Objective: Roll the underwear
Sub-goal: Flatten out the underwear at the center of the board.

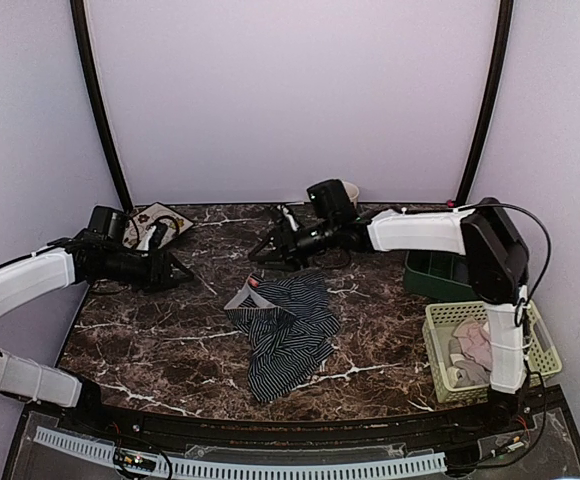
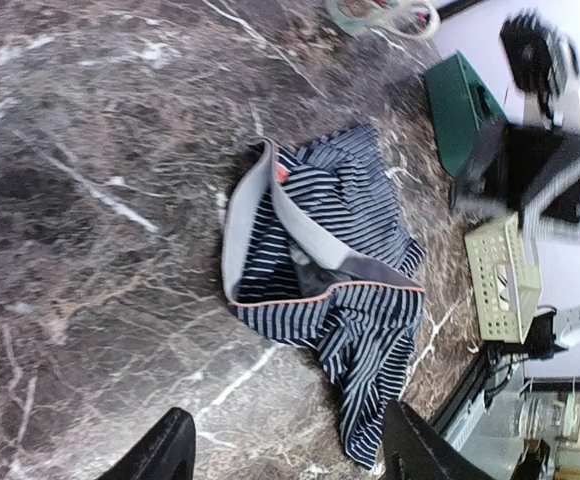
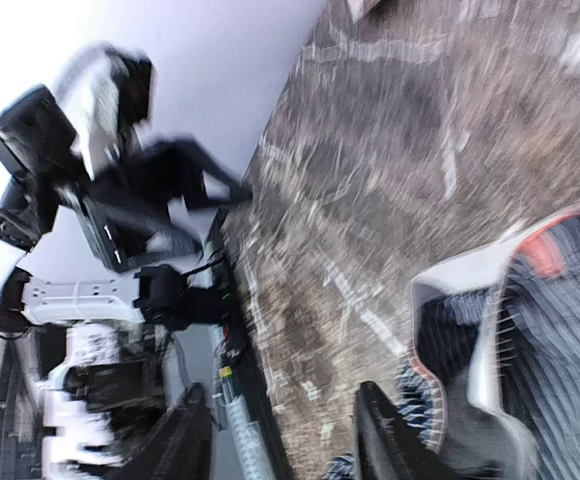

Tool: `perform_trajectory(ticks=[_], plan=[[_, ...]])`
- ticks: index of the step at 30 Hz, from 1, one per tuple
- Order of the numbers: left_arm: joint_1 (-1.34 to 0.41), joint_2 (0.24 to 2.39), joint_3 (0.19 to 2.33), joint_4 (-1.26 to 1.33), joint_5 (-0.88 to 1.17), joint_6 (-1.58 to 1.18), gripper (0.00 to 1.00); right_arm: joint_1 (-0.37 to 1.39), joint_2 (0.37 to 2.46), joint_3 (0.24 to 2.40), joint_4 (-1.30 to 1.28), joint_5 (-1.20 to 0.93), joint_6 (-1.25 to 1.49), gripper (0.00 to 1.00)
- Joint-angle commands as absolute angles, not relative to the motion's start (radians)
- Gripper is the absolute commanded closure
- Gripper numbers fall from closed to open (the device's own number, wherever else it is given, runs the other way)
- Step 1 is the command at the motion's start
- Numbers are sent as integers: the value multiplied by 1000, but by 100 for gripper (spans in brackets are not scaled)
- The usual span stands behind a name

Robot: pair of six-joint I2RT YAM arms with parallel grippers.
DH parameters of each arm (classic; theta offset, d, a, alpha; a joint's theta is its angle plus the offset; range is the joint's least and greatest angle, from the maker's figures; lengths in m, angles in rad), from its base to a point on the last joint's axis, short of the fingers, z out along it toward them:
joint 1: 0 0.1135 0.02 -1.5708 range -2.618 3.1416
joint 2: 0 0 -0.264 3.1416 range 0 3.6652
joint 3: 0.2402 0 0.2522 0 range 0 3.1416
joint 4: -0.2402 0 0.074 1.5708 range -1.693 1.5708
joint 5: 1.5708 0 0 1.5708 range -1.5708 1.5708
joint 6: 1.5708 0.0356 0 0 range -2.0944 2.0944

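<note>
Top external view: the navy striped underwear (image 1: 288,335) lies crumpled in the middle of the dark marble table (image 1: 140,340), with bare table all around it. The left gripper (image 1: 182,272) hangs off to its left. The right gripper (image 1: 262,254) hangs just past its far edge. Neither one touches the cloth. At the right edge sits a pale green basket (image 1: 438,322) with the pink underwear (image 1: 472,342) inside. A dark green bin (image 1: 432,276) is just behind the basket. Plain pale walls stand on three sides.

Left wrist view: the left gripper (image 2: 285,455) has its two fingers (image 2: 165,452) wide apart, with nothing between them. The navy striped underwear (image 2: 350,300) lies past them on the table, its grey waistband (image 2: 242,225) gaping.

Right wrist view: the picture is blurry. The right gripper (image 3: 280,440) also has its fingers spread and holds nothing. The navy striped underwear (image 3: 560,340) lies at the right, near one finger.
</note>
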State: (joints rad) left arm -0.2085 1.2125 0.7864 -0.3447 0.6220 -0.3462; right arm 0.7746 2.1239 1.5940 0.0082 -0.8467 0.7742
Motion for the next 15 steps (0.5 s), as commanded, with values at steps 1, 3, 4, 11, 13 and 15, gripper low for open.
perform_trajectory(ticks=[1, 3, 4, 11, 13, 15], plan=[[-356, 1217, 803, -298, 668, -298, 34, 707, 2051, 1548, -225, -611, 562, 65], [-432, 1243, 826, -272, 638, -308, 35, 700, 2065, 1542, -292, -542, 515, 73], [-466, 1261, 849, -264, 617, -314, 36, 700, 2074, 1546, -321, -512, 496, 76], [-715, 1460, 992, -317, 375, -340, 38, 700, 2147, 1574, -422, -428, 405, 91], [-777, 1521, 1046, -359, 334, -329, 38, 699, 2166, 1590, -441, -408, 384, 93], [-814, 1581, 1104, -398, 298, -330, 38, 699, 2186, 1608, -458, -400, 369, 94]])
